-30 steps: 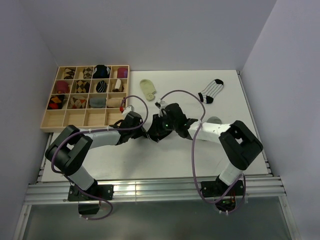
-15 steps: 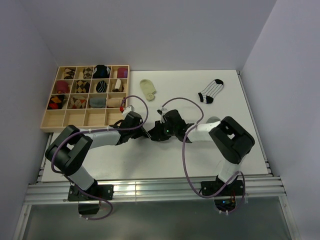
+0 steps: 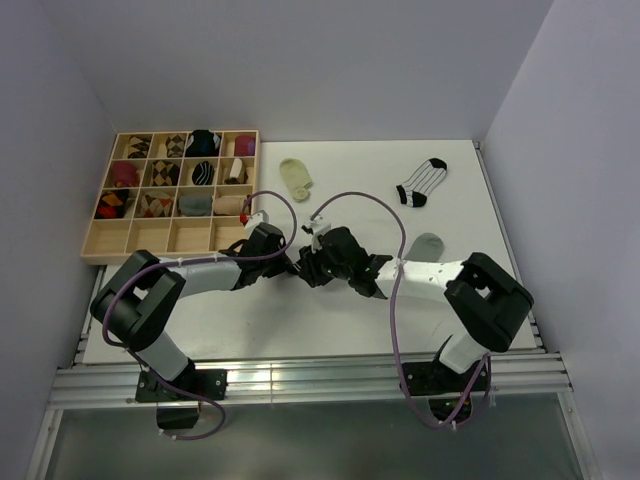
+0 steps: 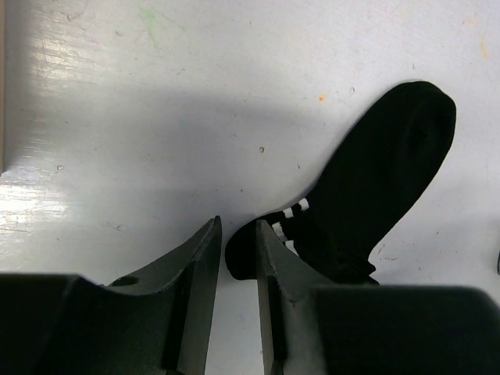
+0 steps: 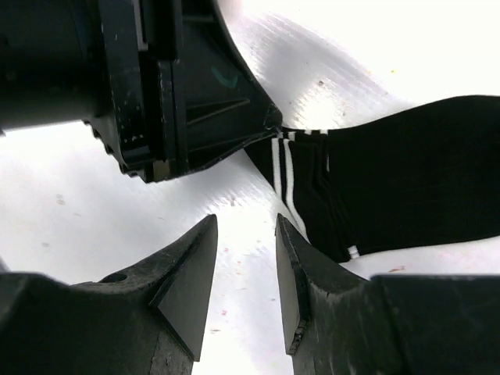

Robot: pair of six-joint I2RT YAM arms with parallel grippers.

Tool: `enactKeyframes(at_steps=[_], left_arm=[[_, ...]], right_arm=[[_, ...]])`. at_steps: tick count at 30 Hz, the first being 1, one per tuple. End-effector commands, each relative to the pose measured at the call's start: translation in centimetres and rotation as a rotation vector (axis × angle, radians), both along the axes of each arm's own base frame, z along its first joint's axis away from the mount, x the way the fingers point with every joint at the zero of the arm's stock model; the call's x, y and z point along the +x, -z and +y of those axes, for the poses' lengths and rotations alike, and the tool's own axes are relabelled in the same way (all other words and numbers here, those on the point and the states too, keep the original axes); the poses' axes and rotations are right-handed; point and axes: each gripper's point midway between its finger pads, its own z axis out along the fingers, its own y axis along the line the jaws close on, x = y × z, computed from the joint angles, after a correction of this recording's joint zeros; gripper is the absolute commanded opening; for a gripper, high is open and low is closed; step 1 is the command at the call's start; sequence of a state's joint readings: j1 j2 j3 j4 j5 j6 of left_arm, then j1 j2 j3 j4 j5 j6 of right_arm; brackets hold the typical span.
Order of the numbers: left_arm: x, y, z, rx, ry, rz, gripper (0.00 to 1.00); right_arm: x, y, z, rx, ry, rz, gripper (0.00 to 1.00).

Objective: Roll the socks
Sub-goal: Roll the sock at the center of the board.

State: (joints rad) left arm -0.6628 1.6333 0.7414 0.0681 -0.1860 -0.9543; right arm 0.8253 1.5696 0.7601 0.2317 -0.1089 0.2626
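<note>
The left arm (image 3: 200,272) lies low across the table (image 3: 300,325), reaching toward 3 o'clock. The right arm (image 3: 430,272) folds at its elbow and reaches back toward 9 o'clock, so both wrists meet mid-table. The left end effector (image 4: 237,223) is nearly clenched, and its tip touches the striped cuff of the black sock (image 4: 383,180). I cannot tell if it pinches the cuff. The sock lies flat, running toward 1 o'clock from those fingers. The right end effector (image 5: 246,217) is released, its narrow gap empty over bare table, with the cuff just beside it at 3 o'clock.
</note>
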Motion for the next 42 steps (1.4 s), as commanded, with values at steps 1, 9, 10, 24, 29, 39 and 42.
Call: enactKeyframes(at_steps=[1,9,10,24,29,39,42], left_arm=[[-3.1,3.2,2.2,0.133,0.034,0.128,0.31],[-3.0,3.2,2.1,0.129,0.036,0.131,0.31],[-3.1,3.3,2.1,0.131,0.037,0.132,0.31],[-3.1,3.3,2.1,0.132,0.038,0.135,0.31],[-3.0,3.2,2.1,0.133,0.038,0.134,0.31],[-3.0,3.1,2.3,0.14,0.031,0.129,0.31],[-3.0,3.1,2.2,0.141,0.032,0.132,0.31]], right_arm=[[0.9,0.0,-0.5,-0.077,-0.003,-0.113,0.43],[1.4,2.3,-0.7,-0.158,-0.012,-0.125,0.43],[1.5,2.3,-0.6,-0.162,-0.015,-0.124,0.44],[1.7,4.5,-1.1,-0.242,0.011,-0.109,0.45],[1.6,2.5,-0.6,-0.224,-0.004,-0.154,0.45],[2.0,1.1,-0.3,-0.233,-0.017,-0.209,0.47],[2.1,0.4,-0.3,-0.226,-0.018,-0.231,0.47]])
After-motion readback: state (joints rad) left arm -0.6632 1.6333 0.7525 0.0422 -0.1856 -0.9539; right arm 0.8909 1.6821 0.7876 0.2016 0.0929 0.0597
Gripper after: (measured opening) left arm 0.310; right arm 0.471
